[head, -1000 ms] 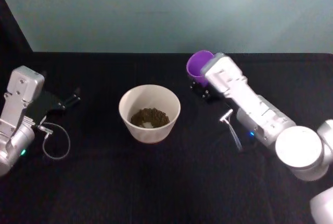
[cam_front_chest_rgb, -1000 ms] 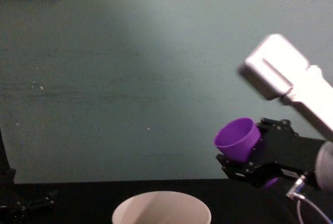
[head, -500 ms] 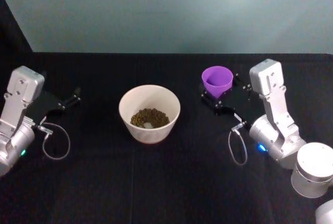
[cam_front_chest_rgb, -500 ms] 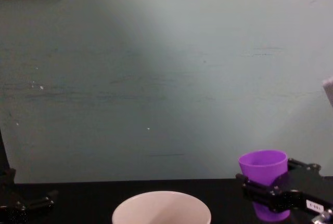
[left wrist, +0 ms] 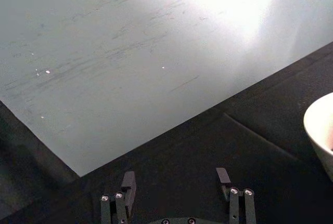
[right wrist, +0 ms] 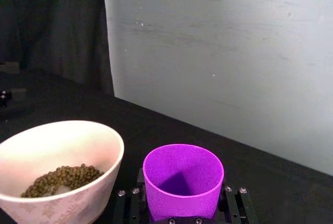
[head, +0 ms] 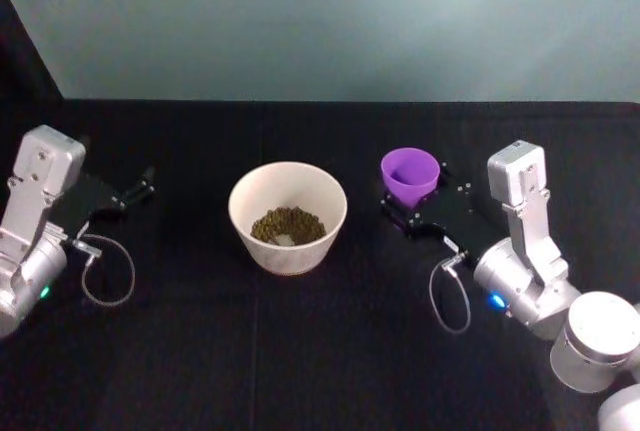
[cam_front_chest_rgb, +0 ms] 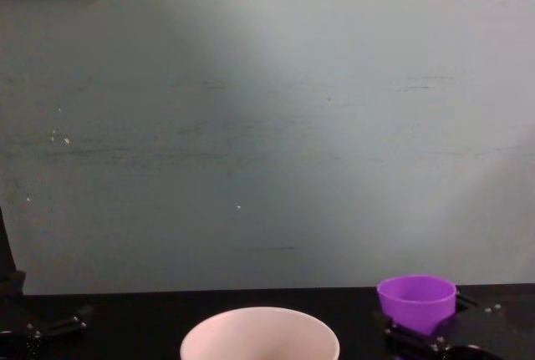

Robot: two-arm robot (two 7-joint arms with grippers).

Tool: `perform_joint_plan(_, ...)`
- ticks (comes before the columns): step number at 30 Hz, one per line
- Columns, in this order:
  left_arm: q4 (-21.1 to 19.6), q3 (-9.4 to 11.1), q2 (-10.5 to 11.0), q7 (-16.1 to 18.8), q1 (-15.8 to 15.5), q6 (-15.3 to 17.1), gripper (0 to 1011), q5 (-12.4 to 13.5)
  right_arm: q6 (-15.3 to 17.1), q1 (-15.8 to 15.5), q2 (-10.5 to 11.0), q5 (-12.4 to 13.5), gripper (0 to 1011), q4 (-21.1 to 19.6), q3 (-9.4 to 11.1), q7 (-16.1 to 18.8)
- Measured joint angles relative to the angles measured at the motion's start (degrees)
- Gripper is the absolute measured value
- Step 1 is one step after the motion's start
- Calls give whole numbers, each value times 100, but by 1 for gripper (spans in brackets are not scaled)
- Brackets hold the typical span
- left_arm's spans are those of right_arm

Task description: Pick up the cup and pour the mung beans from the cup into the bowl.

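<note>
The purple cup [head: 410,175] stands upright to the right of the bowl, with my right gripper [head: 412,203] shut on its lower part. Its inside looks empty in the right wrist view, where the cup [right wrist: 182,180] sits between the black fingers [right wrist: 232,203]. The cream bowl [head: 287,216] rests mid-table with mung beans [head: 287,224] heaped in its bottom; the beans [right wrist: 62,178] lie low in the bowl [right wrist: 57,174]. In the chest view the cup [cam_front_chest_rgb: 416,301] is right of the bowl [cam_front_chest_rgb: 260,334] rim. My left gripper [left wrist: 177,181] is open and parked at the far left.
A black cloth [head: 300,351] covers the table up to a pale teal wall [head: 330,21]. A loose cable loop [head: 105,271] hangs by the left arm and another [head: 447,296] by the right arm.
The right gripper has turned the cup from tilted back to upright, then lowered it toward the table, slightly nearer the bowl. The left arm has not moved.
</note>
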Motion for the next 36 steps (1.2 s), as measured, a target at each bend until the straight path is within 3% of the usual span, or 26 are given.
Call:
perform_joint_plan(9, 0, 0, 0, 0, 0, 0, 1000, 0, -195, 118, -10, 300, 734, 374, -80, 104)
perform_joint_plan(23, 0, 0, 0, 0, 0, 0, 1000, 0, -302, 215, 19, 561, 737, 600, -227, 137)
perform_joint_plan(31, 0, 0, 0, 0, 0, 0, 1000, 0, -339, 245, 57, 665, 942, 652, -323, 77)
perform_joint_plan(36, 0, 0, 0, 0, 0, 0, 1000, 0, -348, 240, 93, 717, 1003, 610, -364, 22)
